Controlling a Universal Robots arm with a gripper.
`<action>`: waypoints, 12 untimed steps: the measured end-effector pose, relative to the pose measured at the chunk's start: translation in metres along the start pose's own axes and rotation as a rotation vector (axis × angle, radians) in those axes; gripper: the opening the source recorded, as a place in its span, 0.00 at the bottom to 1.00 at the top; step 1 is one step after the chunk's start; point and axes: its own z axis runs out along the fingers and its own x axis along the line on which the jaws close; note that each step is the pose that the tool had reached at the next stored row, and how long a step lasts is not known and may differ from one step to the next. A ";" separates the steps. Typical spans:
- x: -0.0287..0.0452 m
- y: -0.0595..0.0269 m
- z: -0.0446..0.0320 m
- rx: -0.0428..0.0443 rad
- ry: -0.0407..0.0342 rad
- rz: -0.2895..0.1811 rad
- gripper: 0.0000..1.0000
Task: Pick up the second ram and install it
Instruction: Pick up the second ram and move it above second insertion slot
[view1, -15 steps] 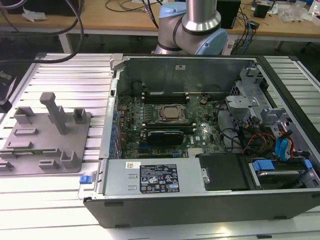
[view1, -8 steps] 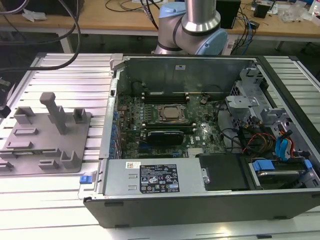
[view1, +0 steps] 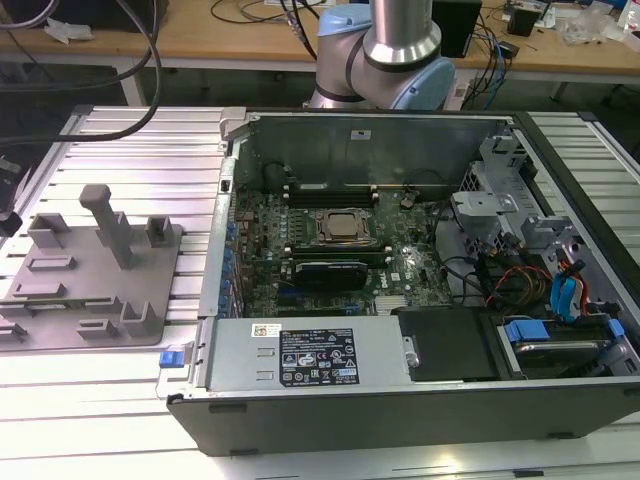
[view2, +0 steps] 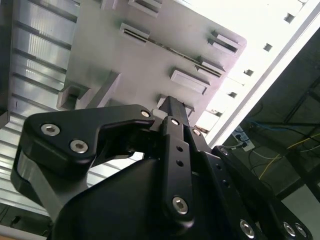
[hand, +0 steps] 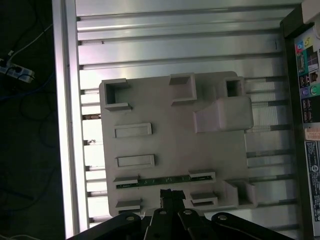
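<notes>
The second ram (hand: 165, 181) is a thin dark-green strip standing on edge in a slot of the grey holder tray (hand: 175, 150), between two small posts. In the second wrist view it appears as a thin line (view2: 182, 55) across the tray (view2: 125, 65). My gripper (hand: 172, 194) hovers above the tray's edge just beside the ram, apart from it; its black fingertips are together with nothing between them. The black gripper linkage and fingertips (view2: 175, 107) are also in the second wrist view. The holder tray (view1: 95, 290) lies at the exterior view's left.
The open computer case (view1: 400, 260) lies at the exterior view's right, with the processor socket (view1: 342, 226) and memory slots (view1: 350, 190) on its motherboard. The arm's base (view1: 400, 40) stands behind the case. The tray rests on a ribbed aluminium table (hand: 175, 45). Cables hang beyond the table edge.
</notes>
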 end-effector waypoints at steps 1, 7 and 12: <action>0.0000 0.0000 0.0001 0.0000 0.0000 0.000 0.08; 0.0002 0.0000 0.0009 0.0000 0.0000 0.000 0.08; 0.0002 -0.0001 0.0019 -0.0029 0.0049 -0.109 0.08</action>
